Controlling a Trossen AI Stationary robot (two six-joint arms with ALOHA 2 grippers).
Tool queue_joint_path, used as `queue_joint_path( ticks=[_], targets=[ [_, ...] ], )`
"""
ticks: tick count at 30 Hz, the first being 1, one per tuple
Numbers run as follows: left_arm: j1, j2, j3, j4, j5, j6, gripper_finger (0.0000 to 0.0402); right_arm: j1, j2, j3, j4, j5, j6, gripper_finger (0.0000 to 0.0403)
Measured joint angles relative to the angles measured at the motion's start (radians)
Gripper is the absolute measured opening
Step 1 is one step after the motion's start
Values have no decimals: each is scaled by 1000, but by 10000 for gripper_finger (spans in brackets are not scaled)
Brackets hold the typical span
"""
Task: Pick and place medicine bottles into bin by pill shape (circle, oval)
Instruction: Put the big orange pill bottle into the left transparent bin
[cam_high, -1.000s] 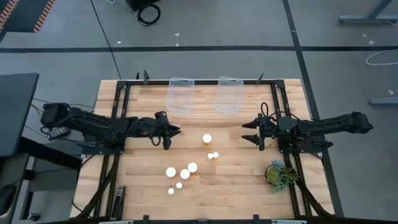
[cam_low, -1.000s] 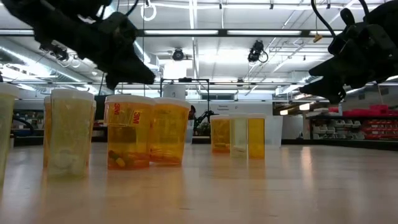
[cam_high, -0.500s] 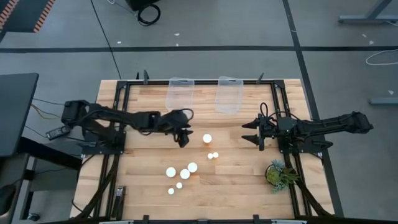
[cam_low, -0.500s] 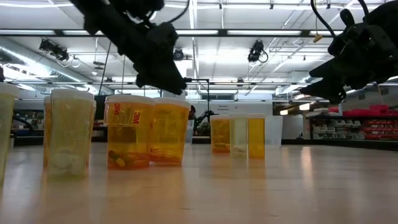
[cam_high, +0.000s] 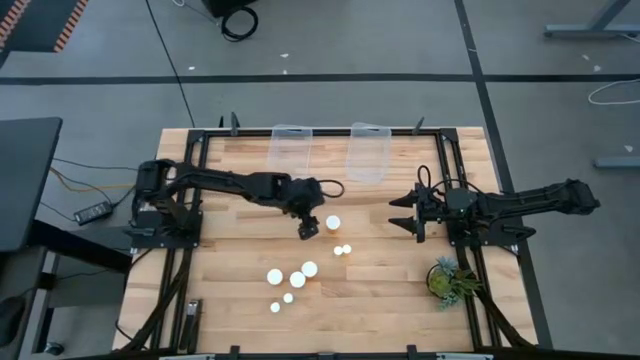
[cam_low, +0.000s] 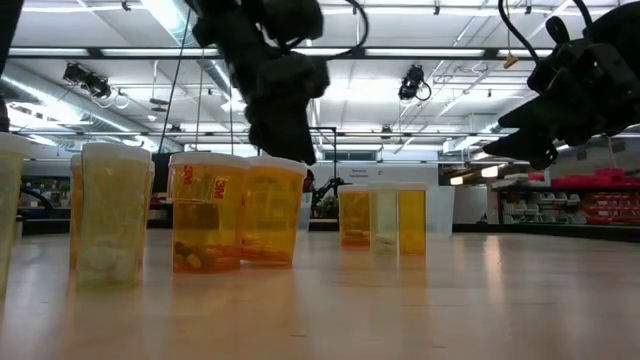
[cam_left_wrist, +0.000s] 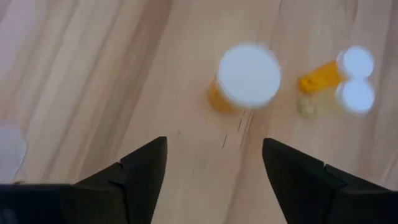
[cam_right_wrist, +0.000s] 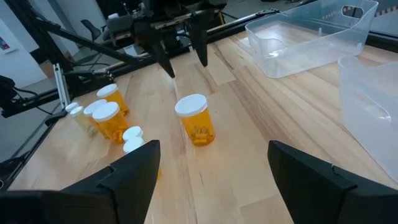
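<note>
Several orange medicine bottles with white caps stand on the wooden table. One larger bottle (cam_high: 333, 222) stands alone near the middle; it also shows in the left wrist view (cam_left_wrist: 247, 78) and the right wrist view (cam_right_wrist: 196, 118). Two tiny bottles (cam_high: 343, 249) stand just nearer than it, and a cluster (cam_high: 297, 278) stands nearer still. My left gripper (cam_high: 307, 226) is open and points down above the table, just left of the lone bottle, touching nothing. My right gripper (cam_high: 398, 213) is open and empty, raised at the right, facing the bottles.
Two clear plastic bins (cam_high: 290, 151) (cam_high: 368, 150) stand side by side at the table's far edge. A small potted plant (cam_high: 446, 280) stands at the near right. Bare wood lies between the lone bottle and the bins.
My left gripper has swept from the table's left toward its middle, up to the lone larger bottle, and has tipped to point down at the table. The bottles have stayed where they were.
</note>
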Motion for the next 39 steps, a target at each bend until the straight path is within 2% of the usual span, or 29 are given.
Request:
queue_joint_path(
  ticks=[4, 9, 14, 39],
  targets=[
    [0, 81, 104, -109, 27, 47, 277, 0, 0, 0, -3, 0, 0, 305],
    [0, 167, 205, -162, 82, 93, 277, 0, 0, 0, -10, 0, 0, 305],
    [0, 234, 268, -207, 86, 127, 277, 0, 1, 0, -19, 0, 0, 305],
    [-4, 258, 263, -14, 79, 182, 277, 0, 1, 0, -40, 0, 0, 305]
  ],
)
